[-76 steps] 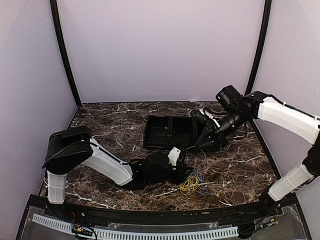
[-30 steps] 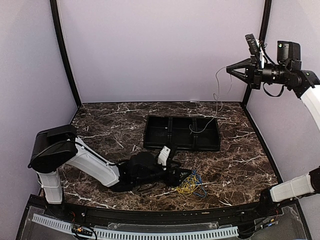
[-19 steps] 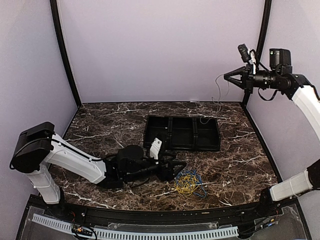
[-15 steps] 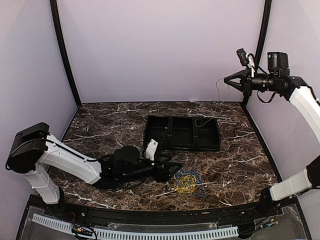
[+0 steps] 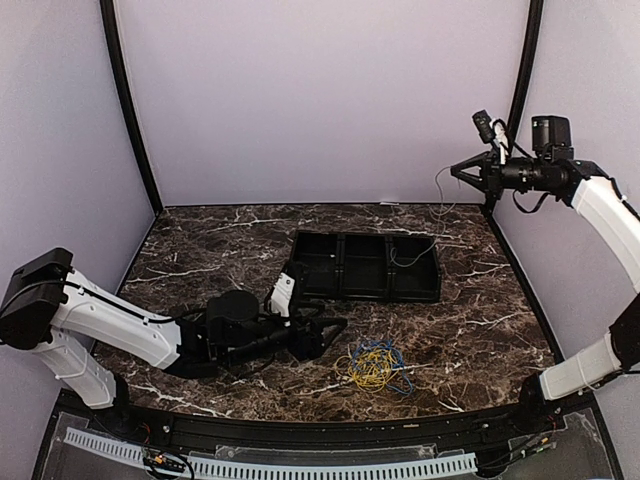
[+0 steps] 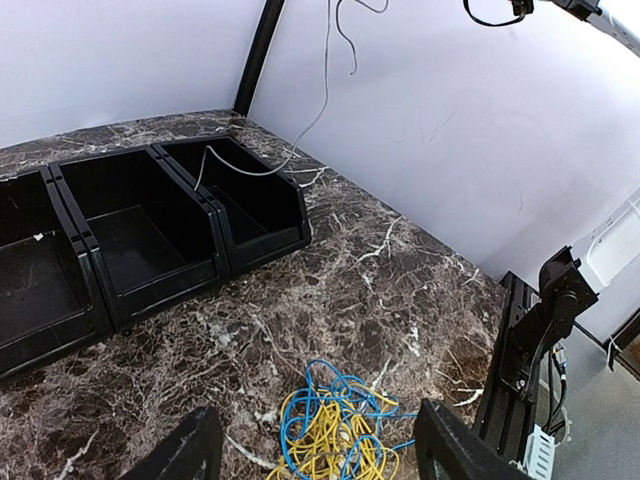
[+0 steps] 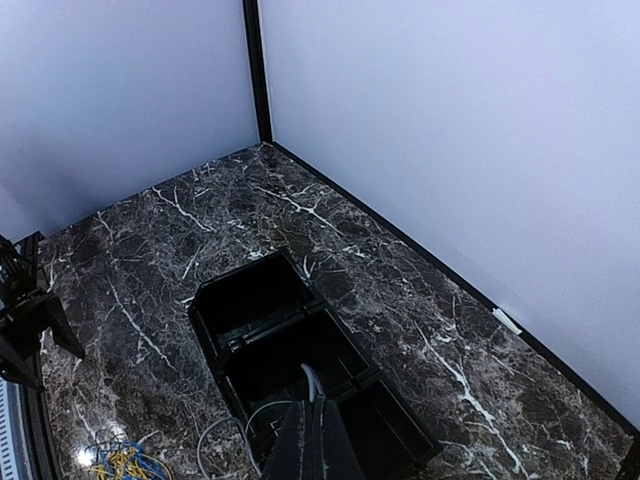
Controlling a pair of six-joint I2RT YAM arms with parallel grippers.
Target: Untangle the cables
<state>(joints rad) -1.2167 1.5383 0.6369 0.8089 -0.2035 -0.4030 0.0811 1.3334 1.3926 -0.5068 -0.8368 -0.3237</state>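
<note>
A tangle of yellow and blue cables (image 5: pixel 376 365) lies on the marble table, and also shows in the left wrist view (image 6: pixel 338 432). My left gripper (image 5: pixel 328 332) is held above the table just left of the tangle, open and empty, its fingers (image 6: pixel 195 452) apart on either side of the tangle. My right gripper (image 5: pixel 456 170) is raised high at the right wall, shut on a thin grey cable (image 5: pixel 438 215). That cable hangs down into the right compartment of the black tray (image 5: pixel 340 290). In the right wrist view the cable (image 7: pixel 313 381) comes out from the shut fingertips (image 7: pixel 318 412).
The black tray (image 6: pixel 215 258) has three compartments and stands behind the tangle. The grey cable's lower loop (image 7: pixel 212 437) lies at the tray's right end. Walls and black corner posts (image 5: pixel 518 90) enclose the table. The right arm's base (image 6: pixel 540 330) stands at the near right.
My right gripper rose from the tray carrying the grey cable, then came down a little. My left gripper drew back to the left off the tangle.
</note>
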